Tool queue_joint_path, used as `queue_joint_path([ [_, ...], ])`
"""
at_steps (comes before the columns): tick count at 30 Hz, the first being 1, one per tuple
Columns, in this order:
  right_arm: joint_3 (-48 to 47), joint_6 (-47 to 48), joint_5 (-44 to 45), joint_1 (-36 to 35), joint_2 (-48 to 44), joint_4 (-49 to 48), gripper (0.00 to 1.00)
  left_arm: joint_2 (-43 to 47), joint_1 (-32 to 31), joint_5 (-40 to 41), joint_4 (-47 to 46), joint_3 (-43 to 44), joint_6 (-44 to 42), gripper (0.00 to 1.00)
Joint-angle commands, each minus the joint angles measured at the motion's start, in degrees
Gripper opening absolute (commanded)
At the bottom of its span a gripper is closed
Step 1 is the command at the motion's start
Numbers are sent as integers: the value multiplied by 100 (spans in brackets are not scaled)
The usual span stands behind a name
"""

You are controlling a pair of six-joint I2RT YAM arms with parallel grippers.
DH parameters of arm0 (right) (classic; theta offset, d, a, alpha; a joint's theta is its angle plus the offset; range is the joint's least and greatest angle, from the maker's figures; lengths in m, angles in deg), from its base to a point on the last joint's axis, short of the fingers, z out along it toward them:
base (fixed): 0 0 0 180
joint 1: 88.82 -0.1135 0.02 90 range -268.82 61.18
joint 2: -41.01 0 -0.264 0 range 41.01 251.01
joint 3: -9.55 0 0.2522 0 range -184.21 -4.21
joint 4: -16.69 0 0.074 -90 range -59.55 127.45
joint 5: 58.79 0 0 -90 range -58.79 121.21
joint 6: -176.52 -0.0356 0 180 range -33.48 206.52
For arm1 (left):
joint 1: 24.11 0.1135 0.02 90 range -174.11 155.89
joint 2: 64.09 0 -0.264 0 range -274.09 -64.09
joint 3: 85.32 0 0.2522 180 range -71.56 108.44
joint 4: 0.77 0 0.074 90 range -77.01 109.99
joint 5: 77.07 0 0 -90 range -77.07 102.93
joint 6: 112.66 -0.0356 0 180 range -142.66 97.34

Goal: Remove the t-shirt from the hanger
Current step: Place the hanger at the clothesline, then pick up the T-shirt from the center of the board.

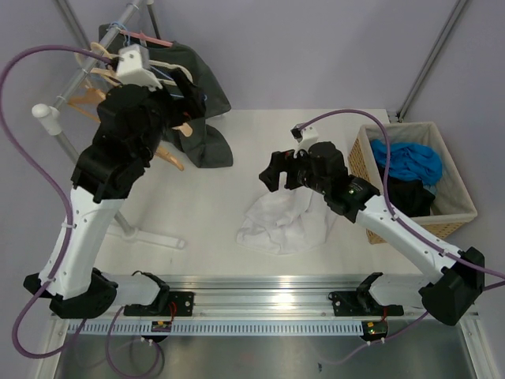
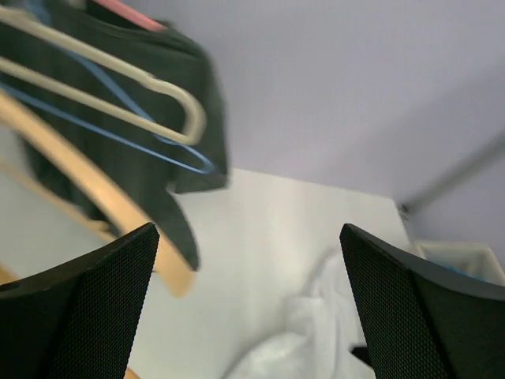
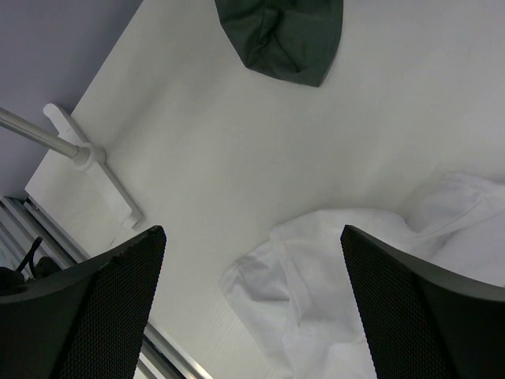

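From above, your left arm [image 1: 118,150] is raised into the hangers on the rack [image 1: 49,117], and the left jaws show at its end. A dark t-shirt [image 1: 207,118] hangs just beyond them. The right jaws hover spread and empty over a white t-shirt [image 1: 280,225], which lies crumpled on the counter [image 1: 205,205] and off any hanger. A basket [image 1: 456,215] of clothes sits outside the right arm. In the left wrist view the left jaws stand wide apart and hold nothing. A cream hanger [image 2: 118,79], a blue hanger [image 2: 150,146] and a wooden hanger [image 2: 87,189] cross up and to the left of them, in front of the dark t-shirt [image 2: 158,47]. The white t-shirt [image 2: 316,332] shows low between the two fingers, well away. In the right wrist view the right jaws are likewise wide and empty. The white t-shirt [image 3: 331,268] lies below them, toward the right-hand finger, and the hem of the dark t-shirt [image 3: 284,35] lies far ahead. I judge the white shirt not yet finished with. Next you would need to close the right jaws on the white t-shirt. No brand, label or writing can be read in any view.
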Motion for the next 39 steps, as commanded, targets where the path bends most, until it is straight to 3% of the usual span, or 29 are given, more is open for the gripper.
queue_joint_path([
  [1,-122,-166,359,-64,-198,-142,100,134,-895,-498,-610,-482,-329,99],
  [6,88,-797,1790,-29,-339,34,99,1504,-1329,-691,-2303,-3073,-206,99],
  [9,176,-1158,2143,24,-112,472,99,2416,-1347,-1156,-3430,-4734,-223,99],
  [12,185,-1667,2187,51,327,920,99,2823,-1356,-1692,-3696,-5640,-197,99],
  [19,1275,-2697,2109,103,785,210,100,3228,-1373,-2273,-3907,-6942,146,99],
  [26,502,-3339,2854,130,2453,1124,99,3624,-1487,-2291,-4047,-7953,15,99],
  [33,352,-3366,2364,174,3325,449,99,3363,-1567,-2308,-4610,-8474,-12,99],
  [34,344,-3305,2285,174,3430,395,92,3274,-1567,-2378,-4636,-8447,-3,99],
  [35,335,-3243,2267,174,3449,343,92,3212,-1567,-2379,-4645,-8438,23,99],
  [38,335,-3146,2363,182,3423,210,17,3115,-1584,-2545,-4663,-8465,102,99],
  [39,291,-3120,2398,191,3388,315,0,3123,-1584,-2537,-4654,-8456,102,99],
])
